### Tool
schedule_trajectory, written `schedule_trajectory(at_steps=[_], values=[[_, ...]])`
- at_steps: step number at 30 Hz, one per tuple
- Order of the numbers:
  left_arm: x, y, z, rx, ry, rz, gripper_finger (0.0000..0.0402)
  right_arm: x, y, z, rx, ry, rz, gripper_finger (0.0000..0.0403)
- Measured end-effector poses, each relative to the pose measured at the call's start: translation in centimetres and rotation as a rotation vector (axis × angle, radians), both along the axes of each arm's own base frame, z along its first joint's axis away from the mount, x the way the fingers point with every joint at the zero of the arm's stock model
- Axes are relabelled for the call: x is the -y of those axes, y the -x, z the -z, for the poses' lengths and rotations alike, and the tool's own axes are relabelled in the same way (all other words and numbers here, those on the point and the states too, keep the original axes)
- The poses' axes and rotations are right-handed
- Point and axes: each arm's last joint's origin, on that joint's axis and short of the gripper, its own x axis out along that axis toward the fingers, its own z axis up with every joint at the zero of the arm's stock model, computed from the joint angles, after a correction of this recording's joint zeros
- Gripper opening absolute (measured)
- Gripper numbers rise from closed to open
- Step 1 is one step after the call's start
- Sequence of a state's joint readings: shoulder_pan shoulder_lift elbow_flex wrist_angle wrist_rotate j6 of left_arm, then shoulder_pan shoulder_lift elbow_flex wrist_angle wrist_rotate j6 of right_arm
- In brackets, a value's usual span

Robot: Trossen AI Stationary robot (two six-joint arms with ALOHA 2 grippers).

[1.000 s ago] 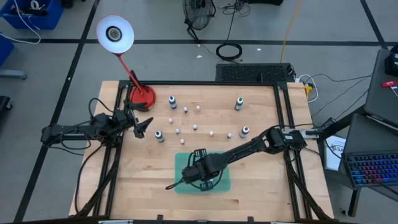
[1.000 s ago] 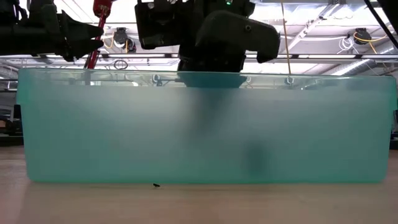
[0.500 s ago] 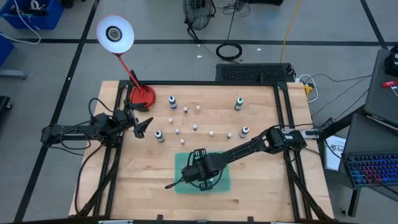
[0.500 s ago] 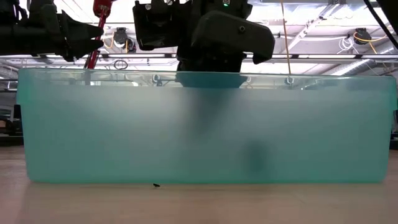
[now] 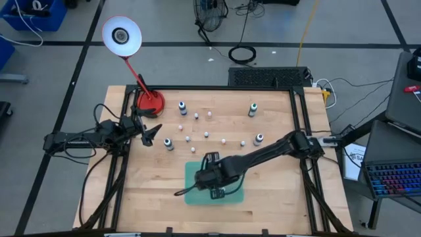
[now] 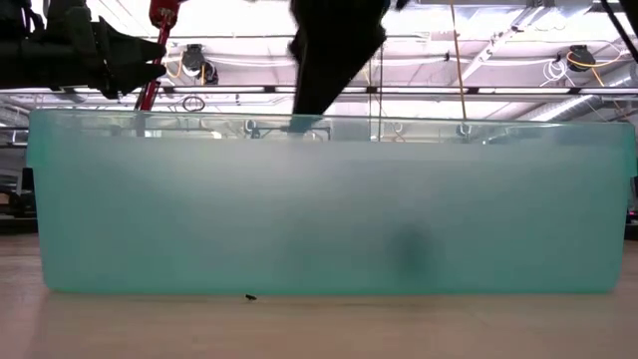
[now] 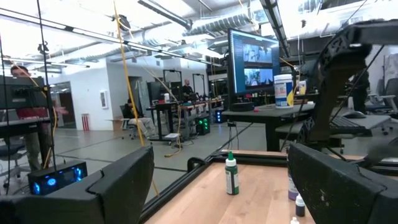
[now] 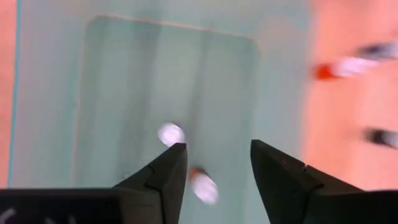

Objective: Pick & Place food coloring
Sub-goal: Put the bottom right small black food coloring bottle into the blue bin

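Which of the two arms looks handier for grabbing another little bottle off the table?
Probably the right. Its open claw points down, low over the green bin. The left claw is empty too, but it hangs high over the table, pointing level.

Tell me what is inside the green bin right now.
Through the right wrist view, the green bin holds two small white-capped items, one with an orange tip. The right claw hangs open above; from overhead the arm covers most of the bin.
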State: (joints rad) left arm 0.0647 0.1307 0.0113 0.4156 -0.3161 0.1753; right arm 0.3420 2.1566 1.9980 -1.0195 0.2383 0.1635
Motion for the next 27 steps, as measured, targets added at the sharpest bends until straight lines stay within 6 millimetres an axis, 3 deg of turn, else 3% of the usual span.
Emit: schedule_trajectory(at_steps=[5,9,18,23,27], values=[[0.0,0.0,0.0,0.000,0.000,0.000,0.0365,2.8,2.8,-4.0,-0.031,0.073,0.206,0.0155],[0.0,0.0,0.0,0.000,0.000,0.000,0.0365,6.0,4.8,-4.6,-0.099,0.070,0.409,0.0157],[0.0,0.0,0.0,0.000,0.000,0.000,0.0365,13.4,10.0,-1.3,-0.171,0.061,0.694,0.0169],[0.0,0.0,0.0,0.000,0.000,0.000,0.0365,15.0,11.7,1.3,-0.071,-0.151,0.687,0.0170],[0.0,0.0,0.0,0.000,0.000,0.000,0.0365,15.5,12.6,3.4,-0.030,-0.202,0.664,0.0171]])
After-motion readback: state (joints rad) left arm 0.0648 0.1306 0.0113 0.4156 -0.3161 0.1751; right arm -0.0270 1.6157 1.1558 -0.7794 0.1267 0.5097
